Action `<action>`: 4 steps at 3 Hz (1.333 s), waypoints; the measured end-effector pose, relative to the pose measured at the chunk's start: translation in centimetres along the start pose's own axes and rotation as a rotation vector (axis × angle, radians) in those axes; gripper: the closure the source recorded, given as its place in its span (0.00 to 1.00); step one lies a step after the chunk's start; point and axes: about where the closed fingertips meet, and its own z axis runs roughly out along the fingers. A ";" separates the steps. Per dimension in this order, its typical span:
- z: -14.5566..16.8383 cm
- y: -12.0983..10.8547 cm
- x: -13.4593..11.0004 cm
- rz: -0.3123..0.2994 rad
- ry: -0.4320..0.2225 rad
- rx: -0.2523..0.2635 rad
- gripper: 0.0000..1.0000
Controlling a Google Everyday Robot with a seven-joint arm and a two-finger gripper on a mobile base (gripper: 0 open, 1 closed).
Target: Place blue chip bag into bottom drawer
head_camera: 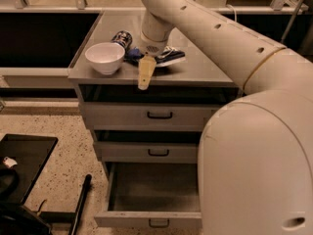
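Note:
The blue chip bag (168, 57) lies crinkled on the grey cabinet top, just right of the white bowl, partly hidden by my wrist. My gripper (145, 73) hangs at the front edge of the cabinet top, directly in front of the bag and just left of its middle. It holds nothing that I can see. The bottom drawer (151, 220) is pulled out and shows an empty grey inside. The two shallower drawers above it are closed.
A white bowl (104, 57) stands at the left front of the cabinet top (205, 70). A small dark patterned can (122, 37) lies behind it. My arm and body fill the right side. A black case (24, 163) lies on the speckled floor at left.

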 end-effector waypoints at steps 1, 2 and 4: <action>0.0 0.0 0.0 0.000 0.000 0.000 0.00; 0.0 0.0 0.0 0.000 0.000 0.000 0.19; 0.0 0.0 0.0 0.000 0.000 0.000 0.66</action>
